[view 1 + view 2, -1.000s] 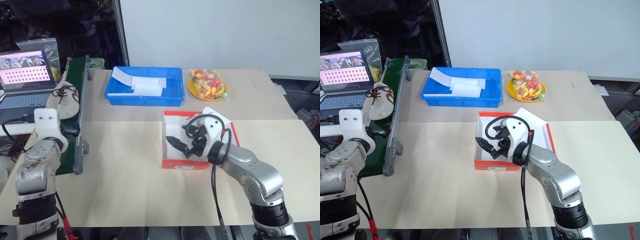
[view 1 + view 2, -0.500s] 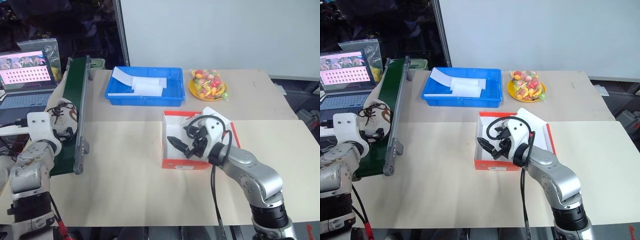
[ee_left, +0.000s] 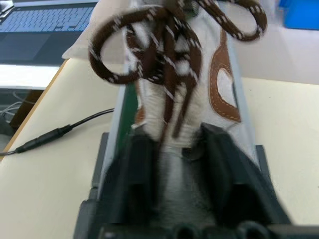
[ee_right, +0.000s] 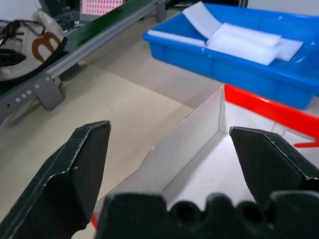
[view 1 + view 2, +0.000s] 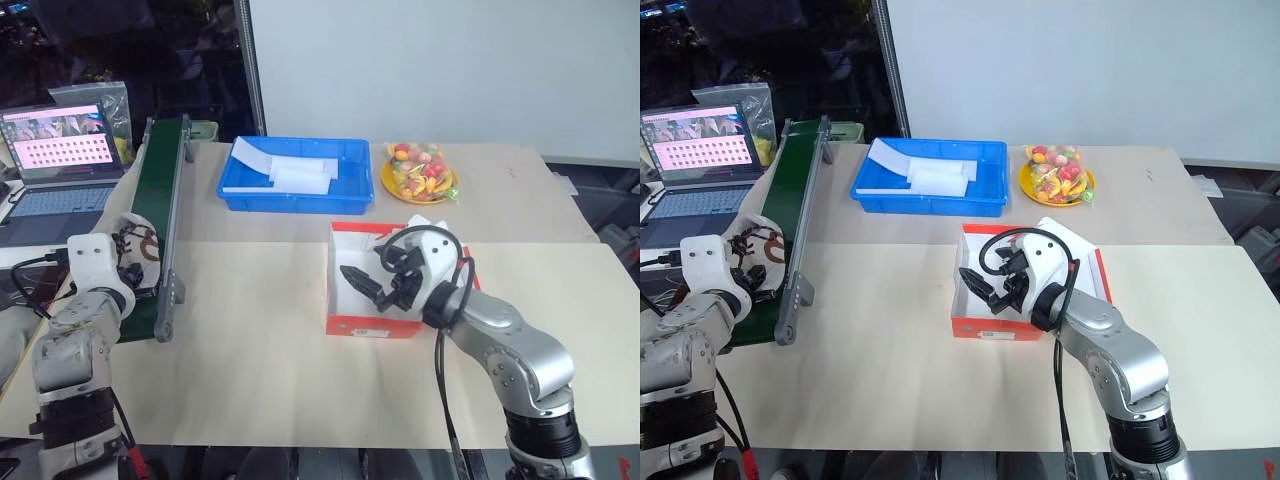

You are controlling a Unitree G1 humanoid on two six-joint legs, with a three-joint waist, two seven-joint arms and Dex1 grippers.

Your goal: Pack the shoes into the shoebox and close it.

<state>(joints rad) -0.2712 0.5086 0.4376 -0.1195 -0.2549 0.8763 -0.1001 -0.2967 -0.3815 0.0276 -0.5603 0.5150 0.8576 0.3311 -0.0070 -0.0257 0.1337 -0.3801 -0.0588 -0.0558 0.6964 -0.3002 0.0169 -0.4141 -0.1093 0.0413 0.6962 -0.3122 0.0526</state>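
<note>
Left gripper (image 3: pixel 172 149) pinches shoe (image 3: pixel 184 74) on conveyor (image 5: pixel 160 210), apparently for lifting; right gripper (image 4: pixel 169 149) gapes wide over shoebox (image 5: pixel 345 300), three o'clock.

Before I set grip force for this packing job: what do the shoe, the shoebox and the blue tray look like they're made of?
Shoe: seemingly soft white fabric or leather with brown patches and speckled braided brown laces.
Shoebox: looks like cardboard, red-orange outside, matte white inside, with thin flat walls.
Blue tray: probably moulded plastic, glossy, with a rolled rim.
</note>
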